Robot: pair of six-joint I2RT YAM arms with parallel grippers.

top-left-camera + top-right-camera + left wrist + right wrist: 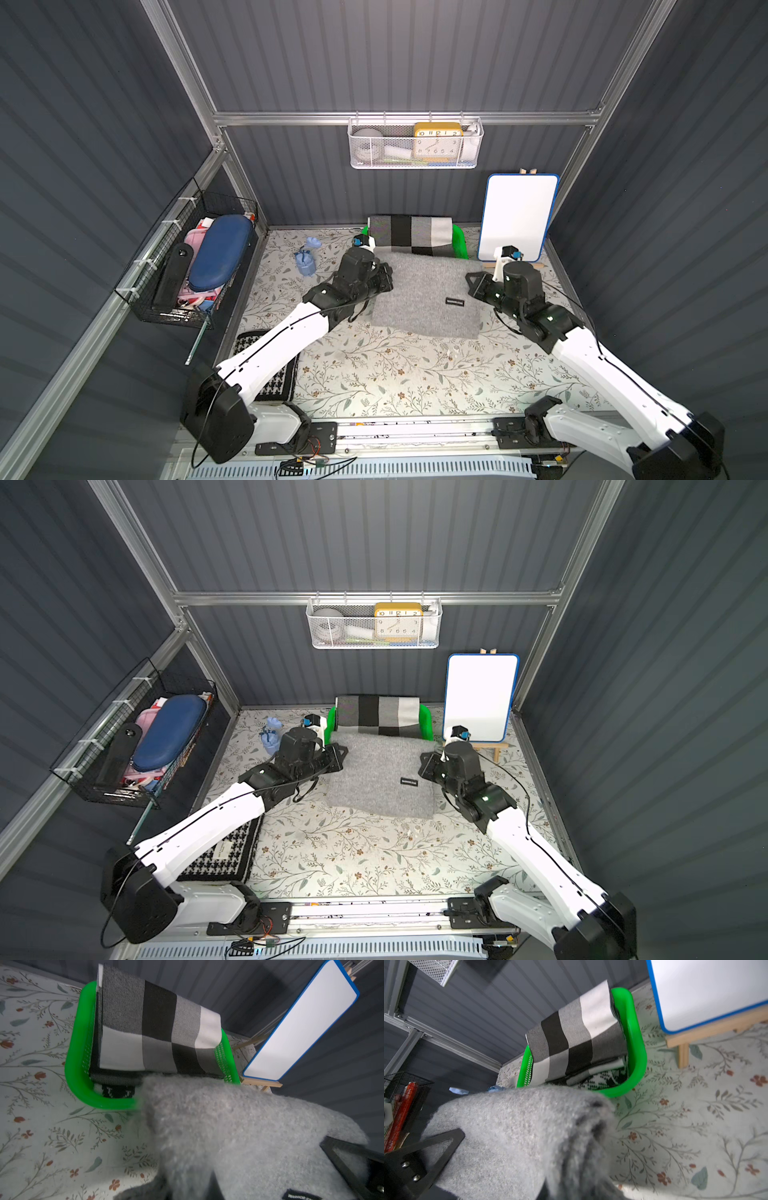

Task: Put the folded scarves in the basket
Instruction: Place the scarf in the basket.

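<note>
Fuzzy gray folded scarf (424, 291), its length seemingly running left to right by the green basket (459, 243). Left tool (385, 277) and right tool (473, 284) each pinch a side.

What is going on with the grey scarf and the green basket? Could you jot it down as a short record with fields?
carried: grey scarf, folded
left gripper: shut on the grey scarf's left edge
right gripper: shut on its right edge
basket: green, at the back of the table, just beyond the grey scarf
already in basket: checked scarf, black, grey and white
step left: grey scarf not yet in the basket
</note>
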